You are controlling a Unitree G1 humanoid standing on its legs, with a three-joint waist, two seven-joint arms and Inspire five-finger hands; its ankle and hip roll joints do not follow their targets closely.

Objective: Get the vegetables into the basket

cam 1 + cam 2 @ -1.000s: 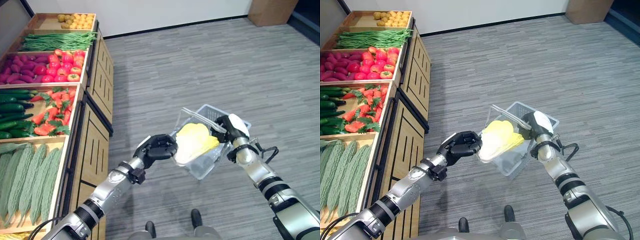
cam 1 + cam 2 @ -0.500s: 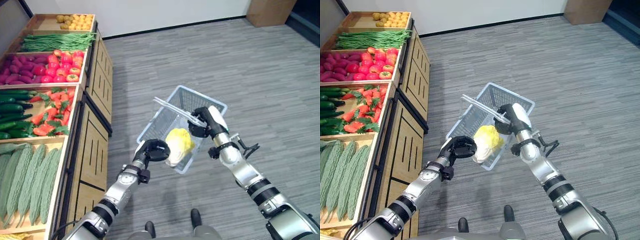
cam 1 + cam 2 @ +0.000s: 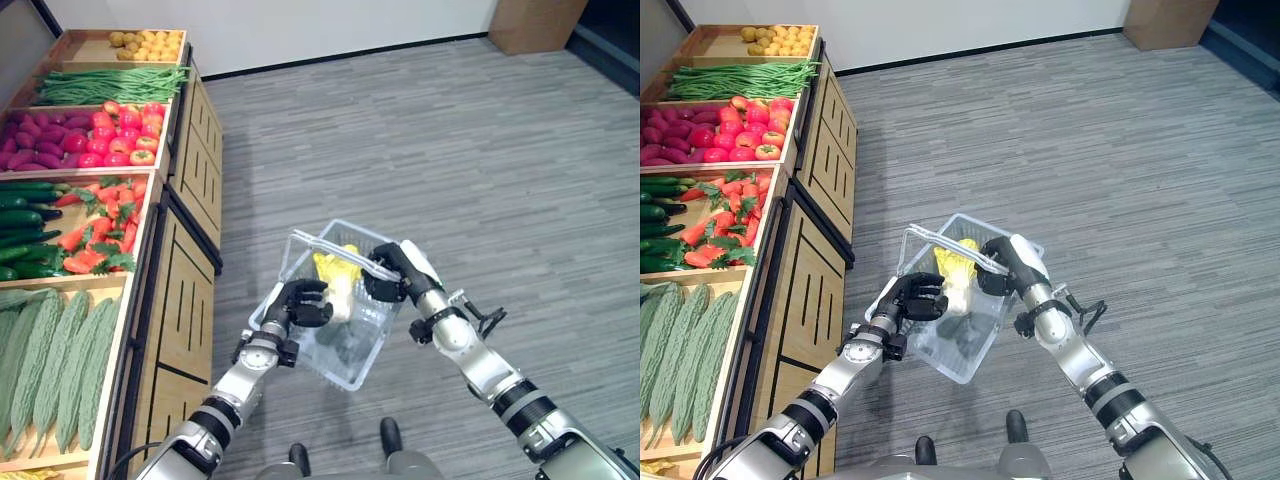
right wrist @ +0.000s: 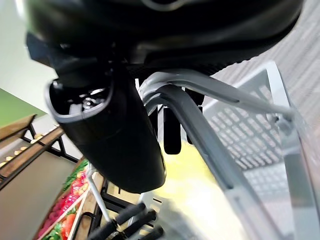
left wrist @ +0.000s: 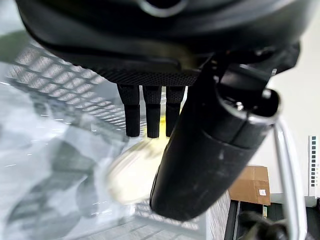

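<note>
Grey plank flooring (image 3: 470, 150) spreads out beside a wooden produce stand (image 3: 190, 250), and over that floor hangs a clear mesh basket (image 3: 345, 365). Inside it, against the far wall, lies a pale yellow cabbage (image 3: 335, 270), already within the basket's walls.

Robot's right robot hand (image 3: 385, 280) is clamped on the basket's grey handle (image 3: 325, 240), fingers curled round the bar as its wrist view shows; this grip carries the whole weight, which likely explains why the basket hangs tilted.

Left robot hand (image 3: 303, 303) sits at the basket's near-left rim, just beside the cabbage. Its fingers (image 5: 146, 110) reach down toward the yellow leaves, but they are open and do not pinch the cabbage, only rest near it. I judge it has let go of the vegetable.

Along the stand's crates lie bitter gourds (image 3: 50, 350), cucumbers (image 3: 25, 215), carrots (image 3: 105, 225), tomatoes (image 3: 125, 135), green beans (image 3: 110, 82) and potatoes (image 3: 150, 42).
</note>
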